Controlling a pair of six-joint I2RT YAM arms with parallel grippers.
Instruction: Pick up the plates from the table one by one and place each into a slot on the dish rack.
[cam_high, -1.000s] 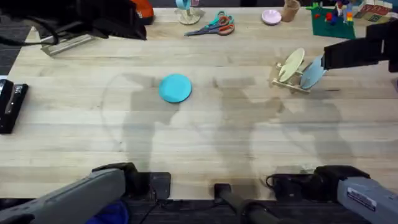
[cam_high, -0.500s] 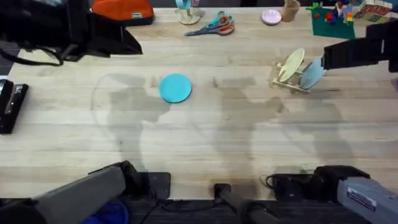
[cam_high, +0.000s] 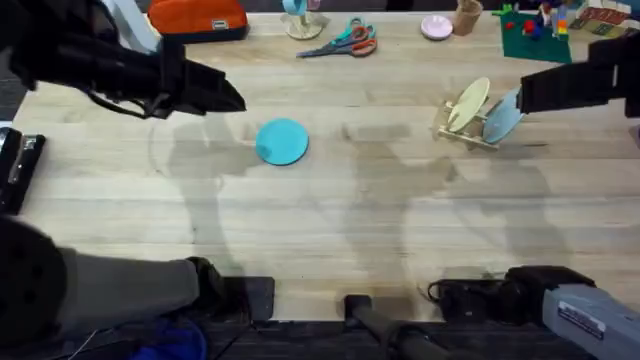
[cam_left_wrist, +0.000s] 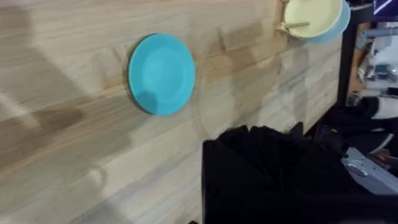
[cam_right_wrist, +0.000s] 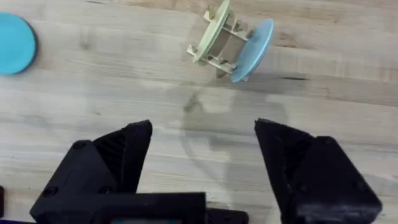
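Table (cam_high: 330, 220): rack (cam_high: 468, 130) far right holds cream plate (cam_high: 467, 103), pale blue plate (cam_high: 502, 118); cyan plate (cam_high: 282, 141) flat mid-table. Right gripper (cam_right_wrist: 202, 155) spread; left gripper (cam_high: 215, 95) state unclear.

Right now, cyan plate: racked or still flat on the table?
Flat on the table. The cyan plate lies face-up, apart from the dish rack, which holds the cream plate and pale blue plate on edge.

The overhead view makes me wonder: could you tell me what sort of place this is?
Probably a robot lab workbench or a craft table rather than a kitchen: a large light wooden plank tabletop carries scissors with orange and teal handles, a black stapler and a small natural-wood dish rack.
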